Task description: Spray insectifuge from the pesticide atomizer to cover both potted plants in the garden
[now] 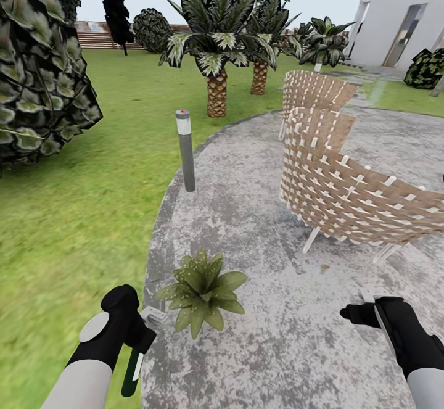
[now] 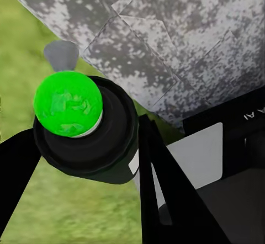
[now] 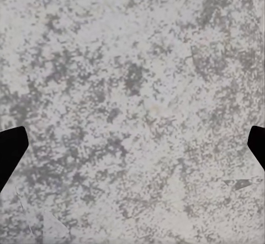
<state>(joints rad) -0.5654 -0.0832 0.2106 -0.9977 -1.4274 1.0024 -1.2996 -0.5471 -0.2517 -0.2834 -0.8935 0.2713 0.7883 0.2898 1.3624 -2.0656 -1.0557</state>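
My left gripper is shut on the pesticide atomizer, a slim dark green bottle with a white label that hangs down over the patio's edge. In the left wrist view the atomizer sits between the two black fingers, its bright green top facing the camera. One potted plant, a low rosette of pointed green leaves, sits on the grey paving just right of that hand. My right gripper hovers open above bare paving at the lower right, holding nothing.
A grey bollard light stands at the patio's edge. Two wicker chairs stand to the right. Palms rise beyond, a big leafy bush at left, lawn between, a white house at the back right.
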